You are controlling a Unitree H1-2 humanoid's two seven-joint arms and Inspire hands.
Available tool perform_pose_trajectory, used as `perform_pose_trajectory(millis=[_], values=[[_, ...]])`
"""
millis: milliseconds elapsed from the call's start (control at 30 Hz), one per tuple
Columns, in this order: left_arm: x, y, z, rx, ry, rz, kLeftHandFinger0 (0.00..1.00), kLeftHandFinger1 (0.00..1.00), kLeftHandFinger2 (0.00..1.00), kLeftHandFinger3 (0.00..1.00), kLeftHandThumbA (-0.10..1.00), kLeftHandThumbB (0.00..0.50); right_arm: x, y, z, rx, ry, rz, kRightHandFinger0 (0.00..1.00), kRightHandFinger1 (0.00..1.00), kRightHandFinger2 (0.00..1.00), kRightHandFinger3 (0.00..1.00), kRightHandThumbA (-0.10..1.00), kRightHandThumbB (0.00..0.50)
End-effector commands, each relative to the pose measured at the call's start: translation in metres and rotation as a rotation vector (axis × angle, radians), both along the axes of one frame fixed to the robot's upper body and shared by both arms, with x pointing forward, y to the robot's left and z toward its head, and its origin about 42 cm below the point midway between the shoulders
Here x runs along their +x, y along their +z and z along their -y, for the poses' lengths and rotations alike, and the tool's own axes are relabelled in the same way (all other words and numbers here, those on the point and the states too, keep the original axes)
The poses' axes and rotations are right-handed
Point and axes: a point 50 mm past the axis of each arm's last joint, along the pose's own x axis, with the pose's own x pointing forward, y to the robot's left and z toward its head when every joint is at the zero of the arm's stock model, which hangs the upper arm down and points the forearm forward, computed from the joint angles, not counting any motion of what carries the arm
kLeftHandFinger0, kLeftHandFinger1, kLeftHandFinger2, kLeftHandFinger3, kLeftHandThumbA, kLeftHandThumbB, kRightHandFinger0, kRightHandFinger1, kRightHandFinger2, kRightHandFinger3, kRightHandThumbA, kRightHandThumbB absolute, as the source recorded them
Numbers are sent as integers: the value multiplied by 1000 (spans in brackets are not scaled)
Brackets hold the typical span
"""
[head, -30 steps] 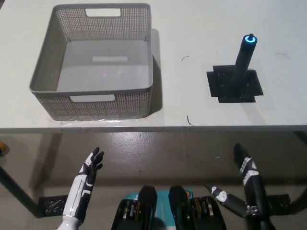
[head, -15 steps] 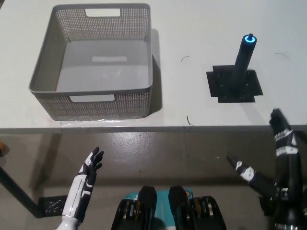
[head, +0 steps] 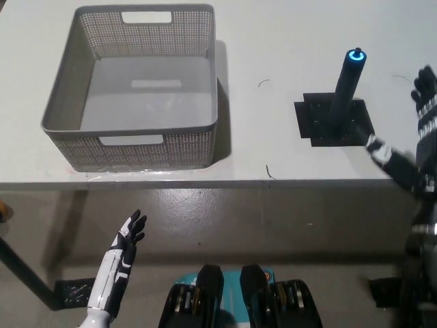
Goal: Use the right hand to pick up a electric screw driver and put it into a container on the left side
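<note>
Grey perforated plastic forms the basket [head: 72, 130], which sits empty on the white counter [head: 273, 41], well to the left of the electric screwdriver [head: 345, 85]. That screwdriver stands upright in a black square base [head: 317, 123], its tip ring glowing blue, and nothing touches it. The black right hand [head: 413, 147] hangs at the counter's edge just to the right of the base, fingers spread apart and holding nothing; one finger reaches toward the base's near corner while the others point up beside the screwdriver. The white left hand [head: 126, 242] rests low, below the counter's front edge and beneath the basket, open and empty as well.

The likely trouble lies in the approach. A tall, narrow tool standing on end probably tips easily, so a sideways brush from a spread finger could knock it over or push it out of the base. Closing too near the top might lever it loose rather than grip it. The carry across to the basket looks long, so a weak hold risks a drop.
</note>
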Motion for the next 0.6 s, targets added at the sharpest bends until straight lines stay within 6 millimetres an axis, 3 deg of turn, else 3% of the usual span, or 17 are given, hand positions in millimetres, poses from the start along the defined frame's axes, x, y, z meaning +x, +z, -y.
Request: perform_pose_trajectory(millis=[0,200,233,267,467,567], values=[[3,9,1,9,-12,61,1000,1000,1000,1000,1000,234,30,17,5,63,38,-50,1000,1000,1000,1000,1000,317],[3,8,2,11,-21,57,1000,1000,1000,1000,1000,249,62,22,5,132,84,-116,1000,1000,1000,1000,1000,406],[4,8,2,12,-22,58,1000,1000,1000,1000,1000,257,66,22,4,129,85,-124,1000,1000,1000,1000,1000,373],[4,8,2,15,-25,59,1000,1000,1000,1000,1000,258,72,21,3,136,89,-132,1000,1000,1000,1000,1000,399],[3,7,2,20,-36,53,1000,1000,1000,1000,1000,276,86,13,-3,105,68,-166,1000,1000,1000,1000,985,385],[3,6,3,21,-35,52,1000,1000,1000,1000,1000,277,88,7,-8,79,58,-193,1000,1000,1000,1000,991,406]])
